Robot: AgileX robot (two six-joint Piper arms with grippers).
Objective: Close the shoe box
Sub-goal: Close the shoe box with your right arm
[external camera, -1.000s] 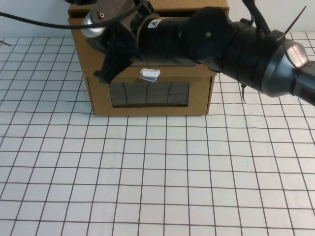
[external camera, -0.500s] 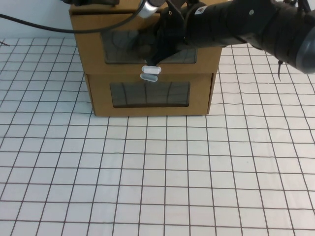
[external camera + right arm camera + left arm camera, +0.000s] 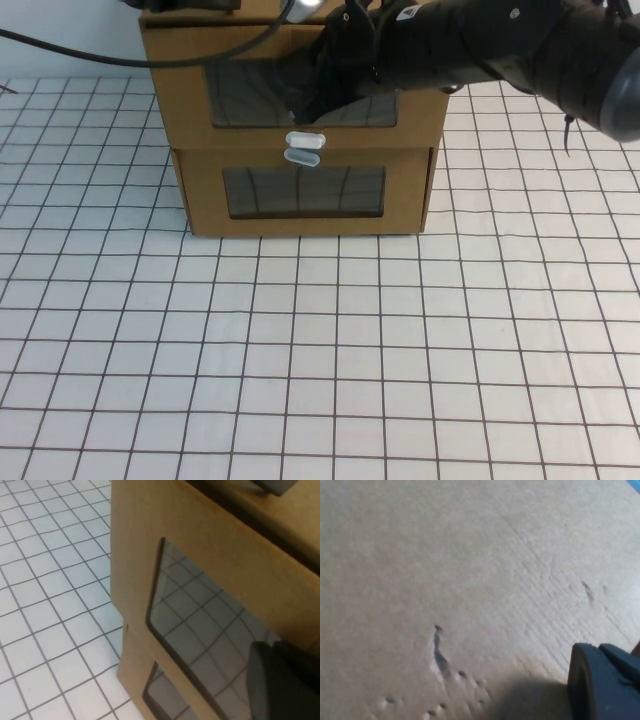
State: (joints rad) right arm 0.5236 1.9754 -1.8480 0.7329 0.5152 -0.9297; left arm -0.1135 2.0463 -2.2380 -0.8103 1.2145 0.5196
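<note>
shoe box on gridded white table, right claw at its window, left claw on cardboard

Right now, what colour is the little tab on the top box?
White; the pull tab on the brown shoe box shows best in the high view.

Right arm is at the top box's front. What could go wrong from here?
1. The right gripper sits at the shoe box's clear window, not on cardboard; pressure might buckle it.
2. The shoe box rests on the lower box; a push may slide the stack. The left gripper, close to bare cardboard, may not brace it.
</note>
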